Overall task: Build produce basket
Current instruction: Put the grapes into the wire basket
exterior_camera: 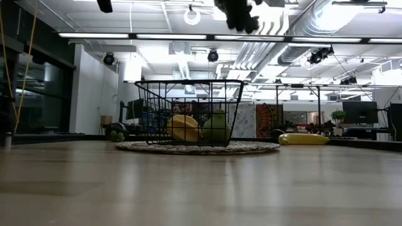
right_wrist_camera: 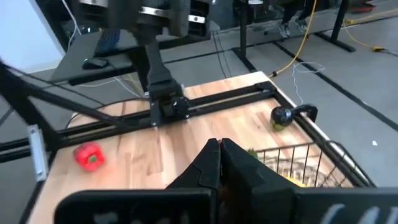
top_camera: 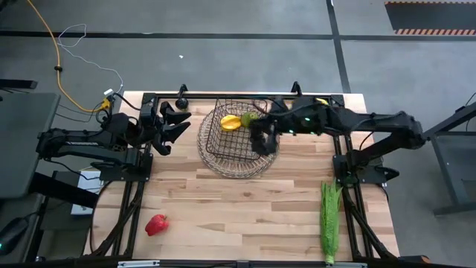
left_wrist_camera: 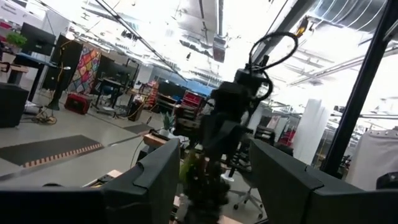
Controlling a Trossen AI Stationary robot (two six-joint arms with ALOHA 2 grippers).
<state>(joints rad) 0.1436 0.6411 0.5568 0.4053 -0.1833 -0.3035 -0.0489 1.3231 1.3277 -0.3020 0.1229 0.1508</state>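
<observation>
The dark wire basket (top_camera: 236, 141) stands on its round woven base at the table's far middle; it also shows in the low view (exterior_camera: 191, 113). A yellow-orange fruit (top_camera: 229, 122) and a green round fruit (top_camera: 248, 117) lie inside it. My right gripper (top_camera: 261, 143) hangs above the basket's right part, its fingers shut (right_wrist_camera: 219, 157), with nothing showing between them. My left gripper (top_camera: 175, 124) is open and empty, left of the basket. The banana (exterior_camera: 303, 139) lies right of the basket. The red pepper (top_camera: 156, 224) lies near left and the corn ear (top_camera: 329, 220) near right.
A small dark round thing with some green (right_wrist_camera: 281, 116) lies by the far rail, left of the basket. Dark frame rails run along the table's far edge and both sides. Bare wood lies between the basket and the near edge.
</observation>
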